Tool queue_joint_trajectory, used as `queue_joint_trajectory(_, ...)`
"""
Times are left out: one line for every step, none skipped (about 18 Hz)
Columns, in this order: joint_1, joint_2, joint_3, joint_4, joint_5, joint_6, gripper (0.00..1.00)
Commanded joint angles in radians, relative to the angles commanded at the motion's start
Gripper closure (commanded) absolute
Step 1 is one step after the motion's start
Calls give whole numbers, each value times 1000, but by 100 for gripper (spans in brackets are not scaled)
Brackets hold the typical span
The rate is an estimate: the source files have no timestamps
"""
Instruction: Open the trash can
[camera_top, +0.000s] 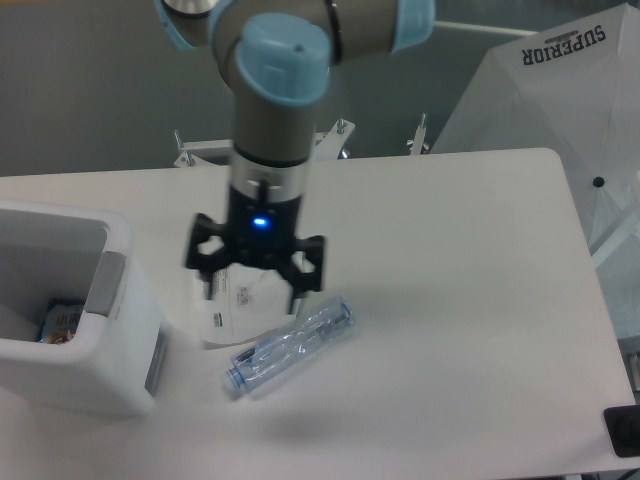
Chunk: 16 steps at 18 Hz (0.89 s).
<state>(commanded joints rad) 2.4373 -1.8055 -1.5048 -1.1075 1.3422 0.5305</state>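
The trash can is a large white boxy bin at the table's left edge. Its top stands open, and its inside shows with a colourful packet at the bottom. A grey tab sits on its right rim. My gripper hangs to the right of the bin, apart from it, over a white paper. It is open, with its black fingers spread wide and nothing held between them.
A crushed clear plastic bottle lies just below and right of the gripper. A white umbrella-like cover marked SUPERIOR stands beyond the table's right edge. A black object sits at the bottom right corner.
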Motion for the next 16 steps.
queue_joint_trajectory(23,0,-6,0,0,32,0)
queue_joint_trajectory(46,-2,-11,0,-2,78,0)
queue_joint_trajectory(64,-3,-17,0,-2,135,0)
queue_joint_trajectory(81,-6,-25,0,-2,197,0)
queue_joint_trajectory(95,-6,-34,0,0,268,0)
queue_joint_trajectory(109,-8,-49,2,2,319,0)
queue_joint_trajectory(121,-9,-58,2,11,359,0)
queue_joint_trajectory(137,-11,-64,0,27,397,0)
queue_joint_trajectory(149,-12,-77,2,47,435,0)
queue_joint_trajectory(157,-15,-83,2,66,472,0)
queue_joint_trajectory(166,-31,-86,3,86,502,0)
queue_joint_trajectory(177,-43,-86,5,104,523,0)
queue_joint_trajectory(181,-52,-86,11,127,540,0)
queue_joint_trajectory(187,-58,-87,17,147,555,0)
queue_joint_trajectory(195,-63,-89,17,167,566,0)
queue_joint_trajectory(207,-63,-89,17,173,571,0)
